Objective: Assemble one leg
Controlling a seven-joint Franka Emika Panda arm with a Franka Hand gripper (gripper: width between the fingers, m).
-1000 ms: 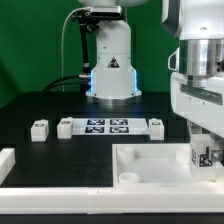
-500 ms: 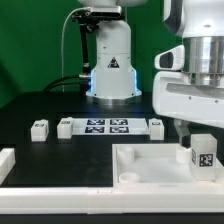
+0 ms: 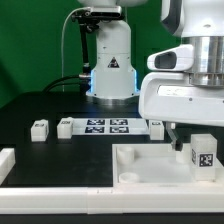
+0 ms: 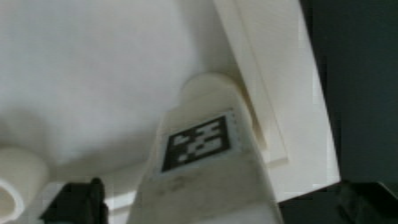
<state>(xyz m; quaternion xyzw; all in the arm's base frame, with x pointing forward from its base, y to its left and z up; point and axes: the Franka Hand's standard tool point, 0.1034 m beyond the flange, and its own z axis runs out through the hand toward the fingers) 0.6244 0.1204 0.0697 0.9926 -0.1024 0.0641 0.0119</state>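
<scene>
The leg [image 3: 205,155], a small white post with a black-and-white tag, stands upright at the tray-like piece's [image 3: 150,166] corner on the exterior view's right. My gripper [image 3: 190,135] hangs just above and slightly to the exterior view's left of the leg. It is open, with one dark finger [image 3: 177,137] showing beside the leg. In the wrist view the leg [image 4: 199,140] lies between the two spread fingers [image 4: 80,202], with a gap on each side, and the gripper [image 4: 217,208] holds nothing.
Three more small white tagged posts [image 3: 40,129] [image 3: 66,127] [image 3: 156,125] stand in a row beside the marker board [image 3: 107,126]. Another white part [image 3: 6,161] lies at the exterior view's left edge. The arm's base [image 3: 110,60] stands behind.
The gripper was down around the leg a second ago. It has since let go. The leg stays standing in the tray's corner.
</scene>
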